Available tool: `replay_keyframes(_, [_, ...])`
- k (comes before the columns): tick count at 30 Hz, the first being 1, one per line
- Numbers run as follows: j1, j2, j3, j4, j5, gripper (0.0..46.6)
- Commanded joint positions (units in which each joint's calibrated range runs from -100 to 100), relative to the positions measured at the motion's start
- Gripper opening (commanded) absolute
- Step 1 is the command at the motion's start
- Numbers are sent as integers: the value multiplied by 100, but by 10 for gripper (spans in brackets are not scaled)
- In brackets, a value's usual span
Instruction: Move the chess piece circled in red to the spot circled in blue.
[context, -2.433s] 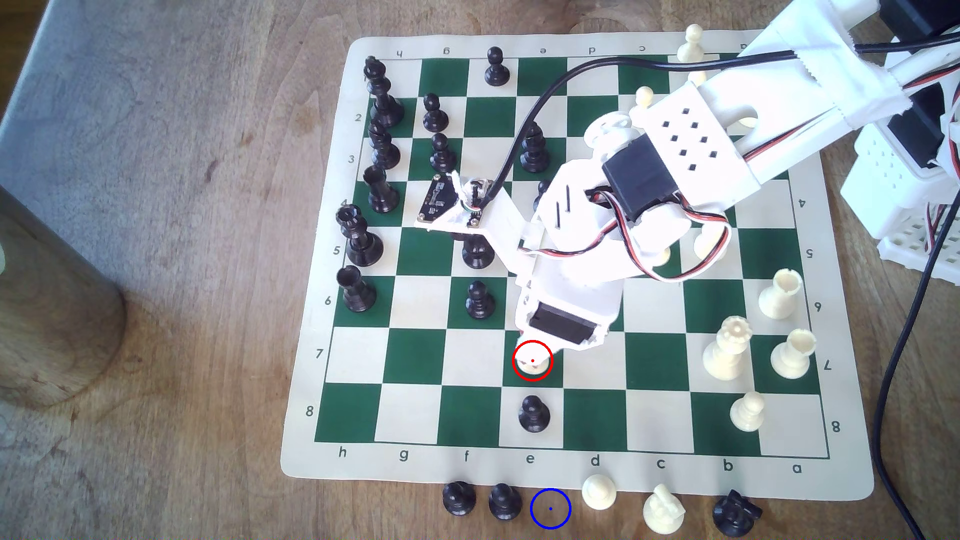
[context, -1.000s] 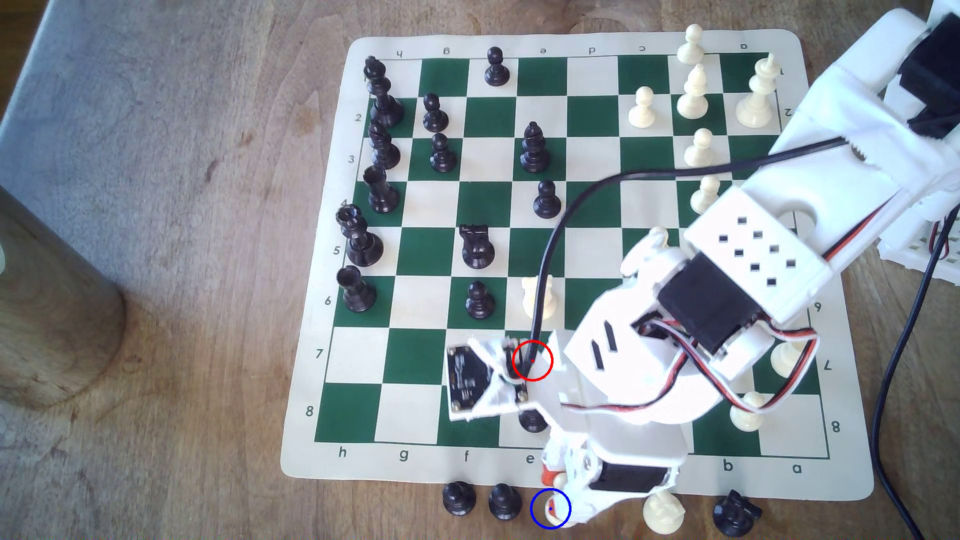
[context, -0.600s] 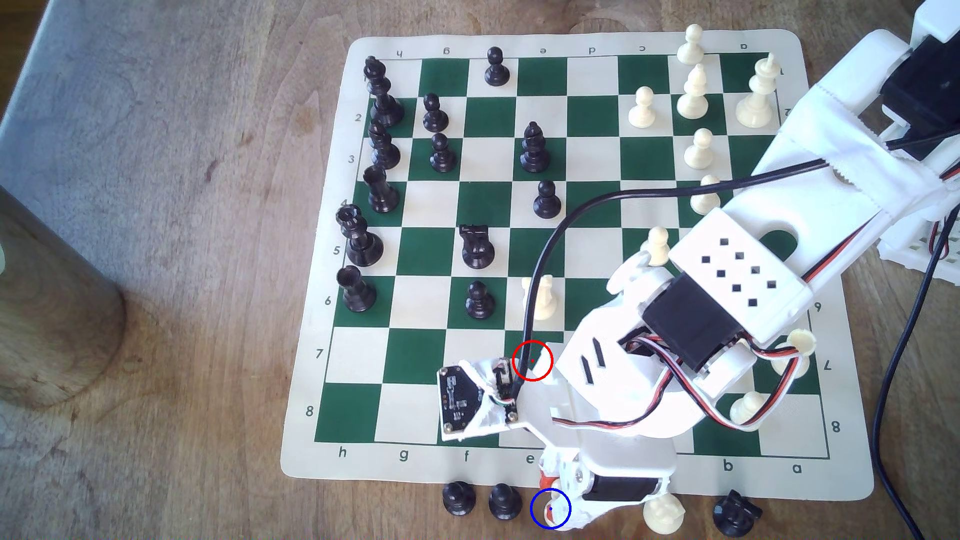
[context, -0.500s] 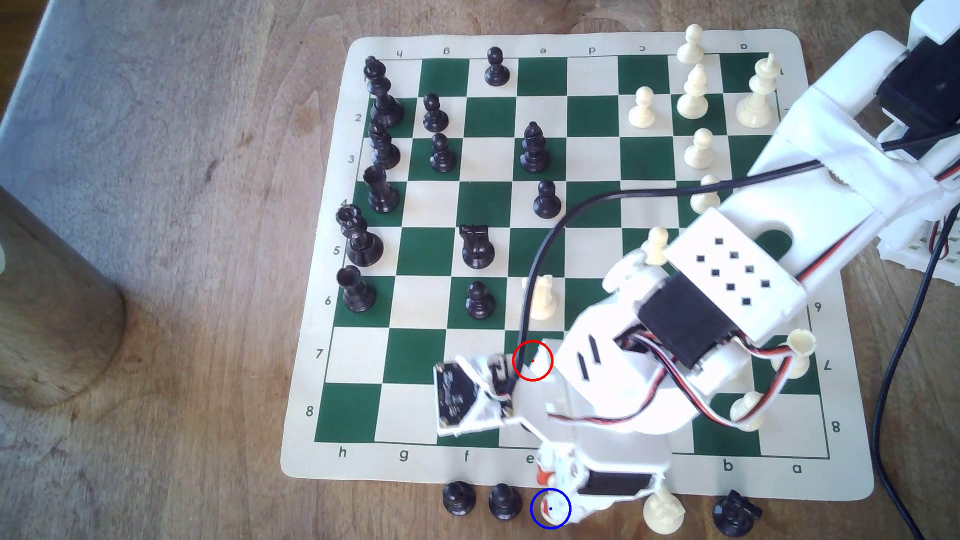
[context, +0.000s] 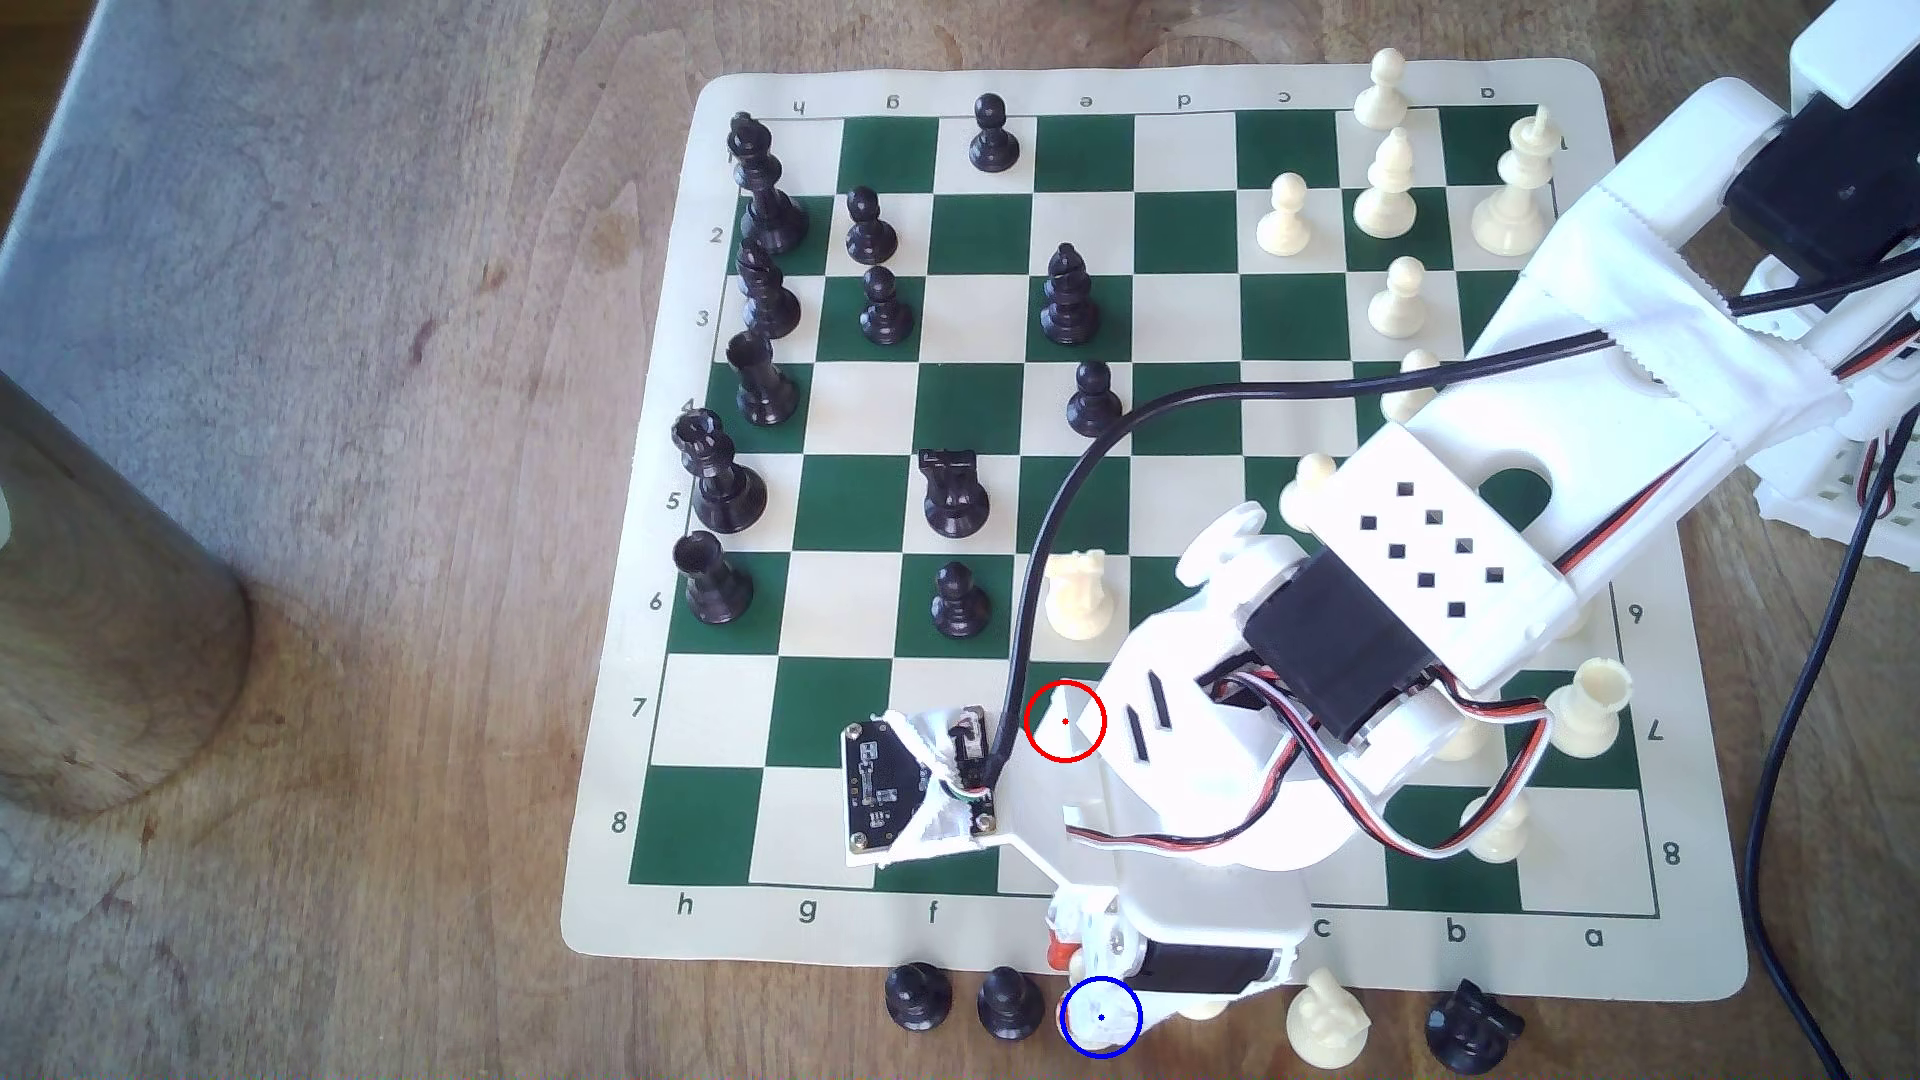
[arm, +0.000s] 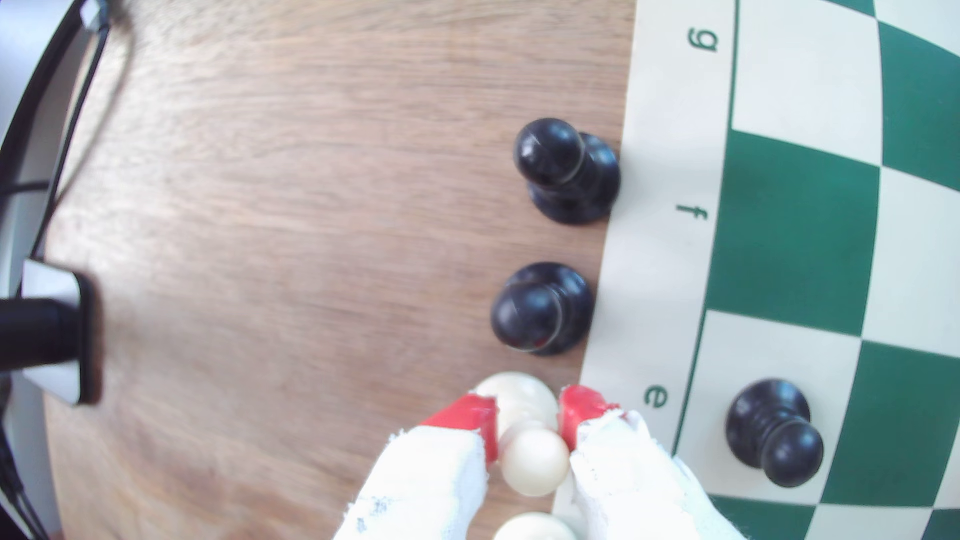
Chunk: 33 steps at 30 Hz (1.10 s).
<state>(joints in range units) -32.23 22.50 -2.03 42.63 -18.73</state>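
Observation:
The cream pawn (arm: 535, 462) that was circled in red stands upright inside the blue ring (context: 1101, 1051), on brown wood just off the mat's near edge. In the exterior view the pawn (context: 1105, 1018) is mostly hidden by my gripper's finger. My gripper (arm: 530, 410) reaches down over it. Its red-tipped fingers (arm: 467, 415) press both sides of the pawn's neck, shut on it. I cannot tell whether the base touches the wood. The red ring (context: 1065, 721) marks a green square with no piece on it, partly under my arm.
Two black pawns (context: 917, 997) (context: 1008, 1002) stand close on the exterior view's left of the ring. A cream pawn (arm: 535, 527), a cream knight (context: 1325, 1023) and a black knight (context: 1470, 1028) line up on its right. Another black pawn (arm: 774, 431) stands on the mat (context: 810, 940).
The pawn travelled from the red ring to the blue ring in my gripper. Over the last second the wrist and its camera board swung toward the exterior view's left; the fingertips stayed at the ring.

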Motion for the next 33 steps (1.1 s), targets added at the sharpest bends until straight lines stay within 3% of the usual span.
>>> replay_keyframes(1, [28, -110, -477, 45, 5, 9])
replay_keyframes(5, [4, -119, -486, 160, 44, 21])
replay_keyframes(9, [-12, -119, -486, 233, 78, 103])
replay_keyframes(10, [-12, -136, -486, 266, 93, 143])
replay_keyframes(14, [-12, -212, -504, 373, 112, 190])
replay_keyframes(27, [-43, -1223, -594, 954, 29, 209])
replay_keyframes(33, [-35, -2037, 140, 1142, 117, 213])
